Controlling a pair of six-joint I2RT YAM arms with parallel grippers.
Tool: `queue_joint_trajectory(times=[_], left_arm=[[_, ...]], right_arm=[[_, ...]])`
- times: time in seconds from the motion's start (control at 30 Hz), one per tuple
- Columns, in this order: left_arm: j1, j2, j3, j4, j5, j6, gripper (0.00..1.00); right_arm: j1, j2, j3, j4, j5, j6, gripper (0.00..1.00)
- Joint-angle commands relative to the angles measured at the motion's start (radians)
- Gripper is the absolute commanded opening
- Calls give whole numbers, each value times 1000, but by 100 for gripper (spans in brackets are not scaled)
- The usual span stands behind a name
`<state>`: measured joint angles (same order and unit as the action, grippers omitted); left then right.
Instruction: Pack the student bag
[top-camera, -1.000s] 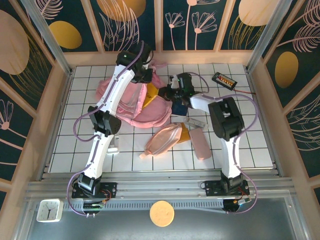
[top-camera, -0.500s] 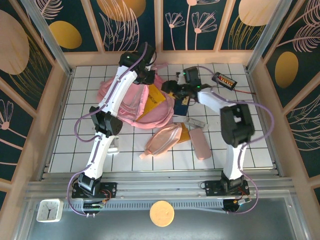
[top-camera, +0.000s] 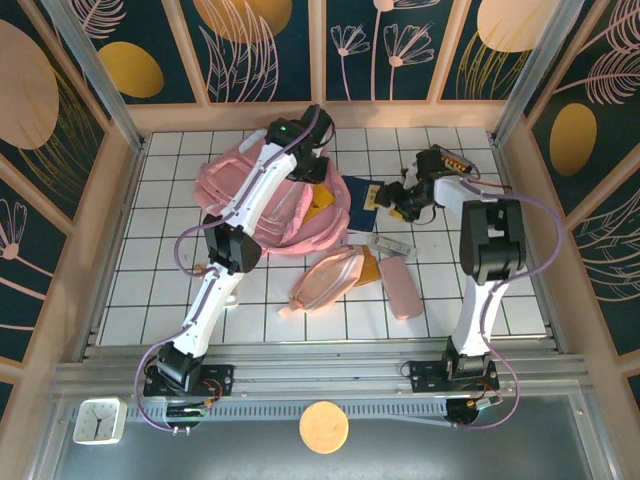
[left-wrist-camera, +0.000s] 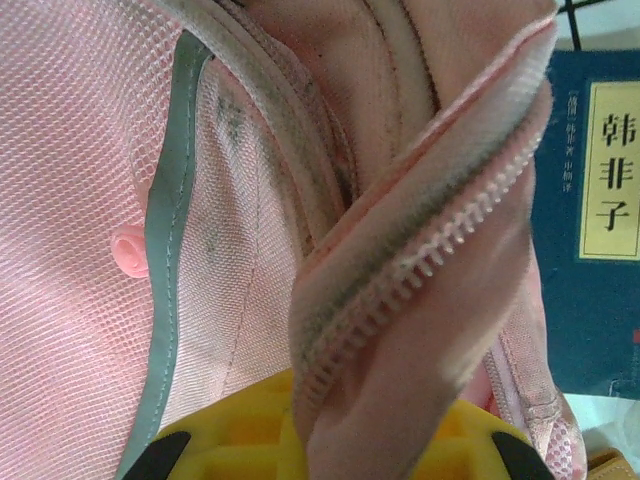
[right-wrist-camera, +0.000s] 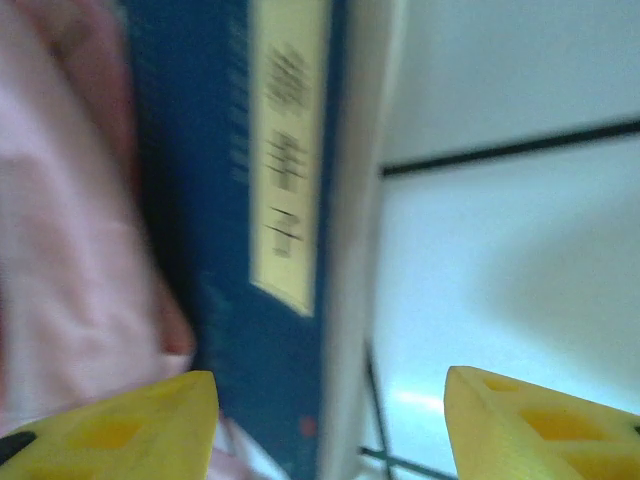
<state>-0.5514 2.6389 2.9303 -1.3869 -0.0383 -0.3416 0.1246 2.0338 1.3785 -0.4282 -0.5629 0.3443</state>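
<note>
Looks maybe a third done, judging by what's lying around. Got the student bag (top-camera: 262, 195) flopped at the back-left of the tabletop (top-camera: 180, 290), with its mouth toward the right. Got the left fingers (left-wrist-camera: 235, 440) clamped shut on the zipper rim, holding the opening up. Spotting something yellow-orange (top-camera: 318, 205) inside the mouth already, so counting that as packed. Also spotting a blue book (top-camera: 364, 192) right at the opening, touching the pink fabric but mostly out on the tiles. Probably needs a shove to go in properly. Got the right fingers (right-wrist-camera: 110, 420) spread wide, just closing on that book's edge.

Left to pack, by the look of it: a peach pouch (top-camera: 330, 278), a flat pink case (top-camera: 400, 286) and a small grey thing (top-camera: 390, 243), all out on the tiles near the bag. Then zipping up, presumably. Can't tell what else sits deeper inside.
</note>
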Motion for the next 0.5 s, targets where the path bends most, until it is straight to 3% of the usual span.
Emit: queue_joint_trajectory(times=[0.0,0.23,0.47], left_arm=[[7,-5,29,5,38,-24,0],[5,3,26,6,56,-22,0],[5,11,27,5,70,-21,0]], right_arm=[[20,40,19,-31,-38,-36,60],[78,135,83,-9,-38,-23,54],[139,187,149,16,-22,29,34]])
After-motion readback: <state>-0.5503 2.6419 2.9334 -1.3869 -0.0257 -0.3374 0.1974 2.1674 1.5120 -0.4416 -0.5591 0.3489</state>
